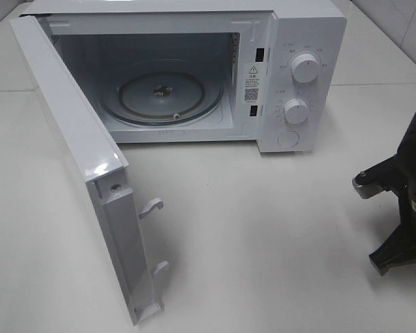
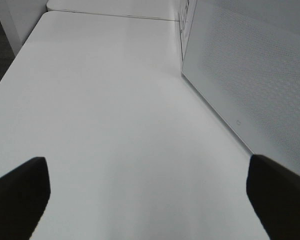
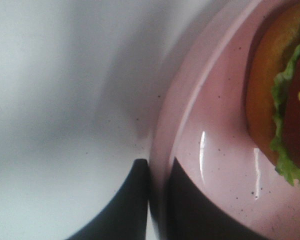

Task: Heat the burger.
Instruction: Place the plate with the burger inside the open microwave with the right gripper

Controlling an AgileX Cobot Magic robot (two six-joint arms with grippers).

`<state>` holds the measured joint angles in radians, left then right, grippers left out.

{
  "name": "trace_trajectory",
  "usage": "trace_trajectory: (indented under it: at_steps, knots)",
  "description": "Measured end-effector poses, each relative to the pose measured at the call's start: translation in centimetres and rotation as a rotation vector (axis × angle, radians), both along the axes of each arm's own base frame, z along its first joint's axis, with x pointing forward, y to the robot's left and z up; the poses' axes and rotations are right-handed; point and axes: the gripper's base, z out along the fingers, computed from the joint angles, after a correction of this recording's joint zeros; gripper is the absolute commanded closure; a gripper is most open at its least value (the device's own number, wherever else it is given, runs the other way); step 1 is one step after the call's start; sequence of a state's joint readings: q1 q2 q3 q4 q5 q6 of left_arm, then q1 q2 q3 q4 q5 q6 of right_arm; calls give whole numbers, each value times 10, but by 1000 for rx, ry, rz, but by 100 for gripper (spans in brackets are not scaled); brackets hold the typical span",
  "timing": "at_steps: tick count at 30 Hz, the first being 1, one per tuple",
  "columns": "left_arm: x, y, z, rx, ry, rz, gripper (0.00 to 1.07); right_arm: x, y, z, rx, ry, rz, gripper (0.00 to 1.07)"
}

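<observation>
The burger (image 3: pixel 282 95) shows only in the right wrist view: a brown bun edge, green lettuce and a bit of yellow, lying on a shallow pink plate (image 3: pixel 215 150). My right gripper (image 3: pixel 157 164) is shut on the plate's rim, one finger outside it and one inside. In the high view only the right arm (image 1: pixel 405 201) shows at the right edge; burger and plate are out of that frame. My left gripper (image 2: pixel 147 200) is open and empty above the bare table, beside the microwave door (image 2: pixel 250 75).
The white microwave (image 1: pixel 305 41) stands at the back with its door (image 1: pixel 76 152) swung wide open toward the front left. Its glass turntable (image 1: pixel 159 97) is bare. Two knobs (image 1: pixel 305 68) are on its right panel. White table (image 1: pixel 263 229) lies in front.
</observation>
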<state>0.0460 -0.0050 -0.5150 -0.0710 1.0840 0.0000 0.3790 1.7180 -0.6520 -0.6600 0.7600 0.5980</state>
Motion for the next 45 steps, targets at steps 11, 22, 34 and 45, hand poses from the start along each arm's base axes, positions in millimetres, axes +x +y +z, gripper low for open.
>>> trace_trajectory:
  at_steps: [11,22,34,45]
  knots:
    - [0,0,0,0,0,0,7,-5,-2,40,-58,-146,35,107]
    - [0,0,0,0,0,0,7,-13,-8,65,-55,-226,14,107]
    - [0,0,0,0,0,0,7,-14,-9,69,-66,-207,50,107]
    - [0,0,0,0,0,0,7,-22,17,68,-61,-189,179,107]
